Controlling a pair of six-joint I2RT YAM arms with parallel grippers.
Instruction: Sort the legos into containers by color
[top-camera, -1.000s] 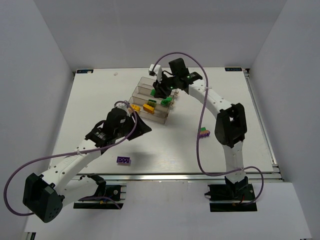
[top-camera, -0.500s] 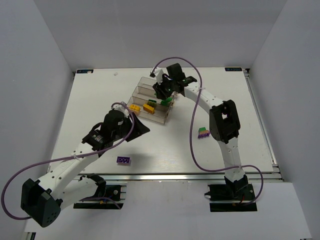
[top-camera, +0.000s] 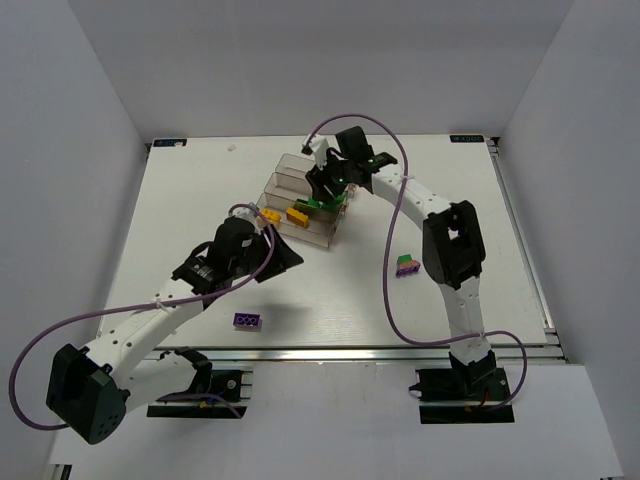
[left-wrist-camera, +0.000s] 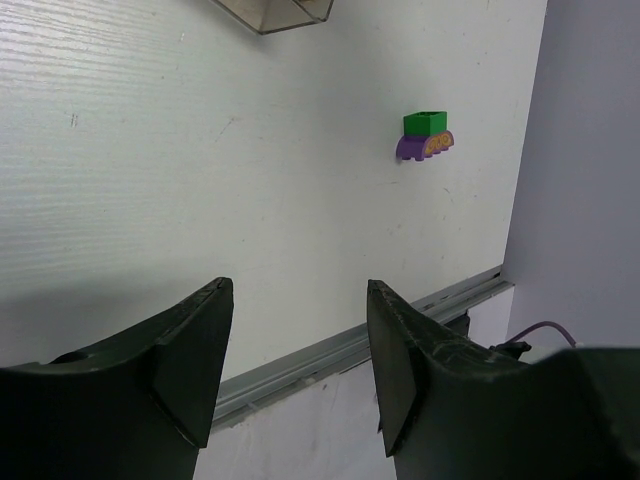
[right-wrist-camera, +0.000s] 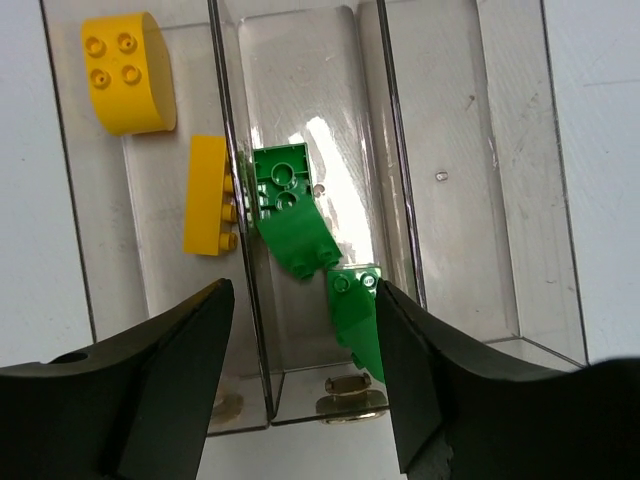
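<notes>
- My R pincer (right-wrist-camera: 300, 295): jaws apart, nothing btwn them, hanging right above the bins (right-wrist-camera: 455, 200), over one end of the mid bin.
- Straight under it, in the mid bin: green brick (right-wrist-camera: 288, 205) lying slanted, studs showing. A 2nd green brick (right-wrist-camera: 355, 315) is just beside it by the end wall, partly behind my finger.
- Bin nearest my bases: round yellow brick (right-wrist-camera: 125, 70), studs up, and a flat yellow brick (right-wrist-camera: 208, 195) on its side against the wall shared w/ the mid bin.
- My L pincer (left-wrist-camera: 297, 290): jaws apart too, holding nothing, over bare table (left-wrist-camera: 150, 150) on the near side of the bins, just off their near corner.
- Near side of the bins & to the right, apart from them: green-on-purple stack (top-camera: 407, 265) on the table, close by my R arm.
- Near side of the bins & to the left, well apart: purple brick (top-camera: 247, 320), alone, hollow underside up, close to the table's front edge.
</notes>
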